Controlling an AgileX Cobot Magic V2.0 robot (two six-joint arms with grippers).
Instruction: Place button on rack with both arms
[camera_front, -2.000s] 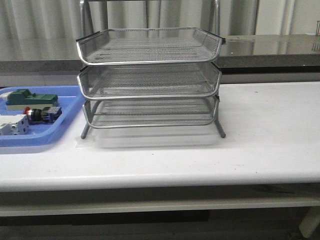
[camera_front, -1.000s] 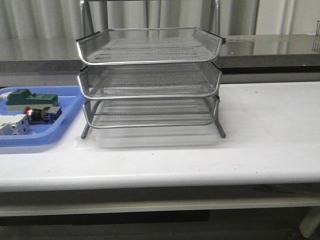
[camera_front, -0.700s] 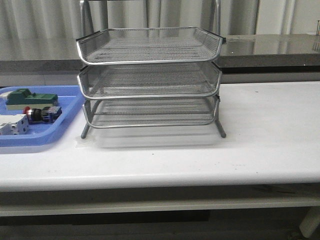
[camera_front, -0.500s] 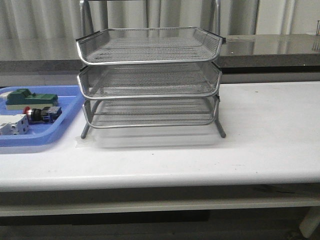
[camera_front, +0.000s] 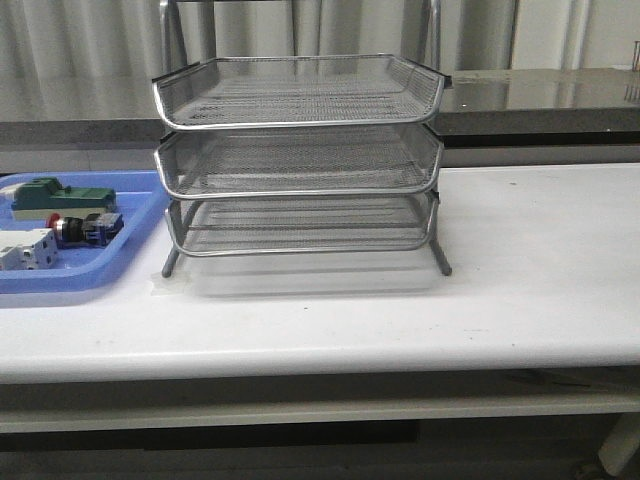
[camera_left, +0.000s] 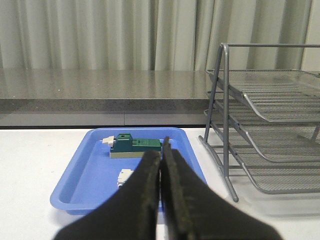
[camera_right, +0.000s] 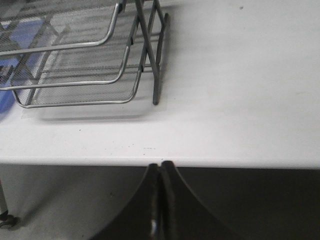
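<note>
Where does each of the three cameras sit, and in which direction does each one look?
Front view: sits before the table, faces forward at the rack and the blue tray with the button; no part of the robot shows.
Left wrist view: sits on the left arm, low over the table, looks over the blue tray toward the curtain; the shut left tool shows.
Right wrist view: sits on the right arm, off the table's front edge, looks down at the rack's foot; the shut right tool shows.
Shared: all three see the rack.

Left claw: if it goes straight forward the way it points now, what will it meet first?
Probably the blue tray. The shut left claw points at it, toward the green block. Depth is unclear.
</note>
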